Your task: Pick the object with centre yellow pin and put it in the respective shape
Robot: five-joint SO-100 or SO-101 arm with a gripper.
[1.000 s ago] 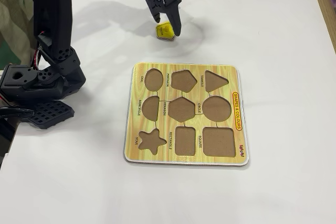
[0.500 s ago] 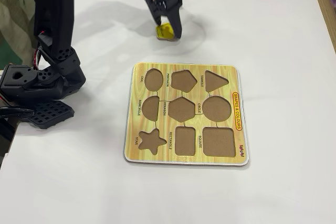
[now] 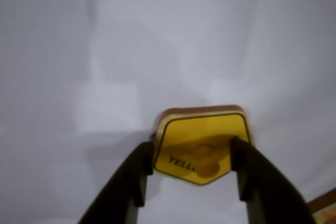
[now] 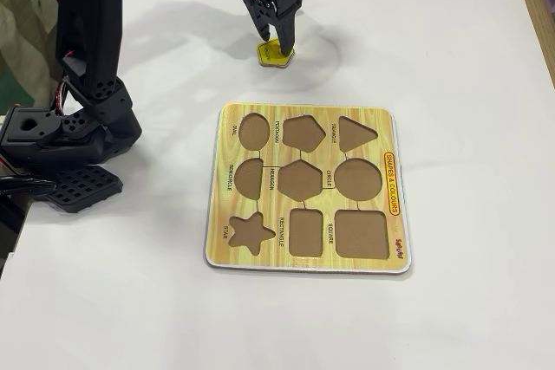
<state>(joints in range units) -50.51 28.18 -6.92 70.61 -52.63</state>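
white table; gripper straddles the yellow piece at the board's twelve o'clock, fingers narrowly apart; may miss the pin and slip.

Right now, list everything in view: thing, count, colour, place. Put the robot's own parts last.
Yellow pentagon piece: one, yellow with a black outline and a yellow centre pin, on the table above the board in the fixed view, between the gripper fingers.
Shape board: one, yellow wood-grain with brown cut-outs, nine recesses, all empty, at the centre of the table.
Table: one, white, under everything.
Arm: one, black, at the left of the fixed view.
Gripper: one, black, down over the piece, fingers either side of the pin in the wrist view; contact unclear.
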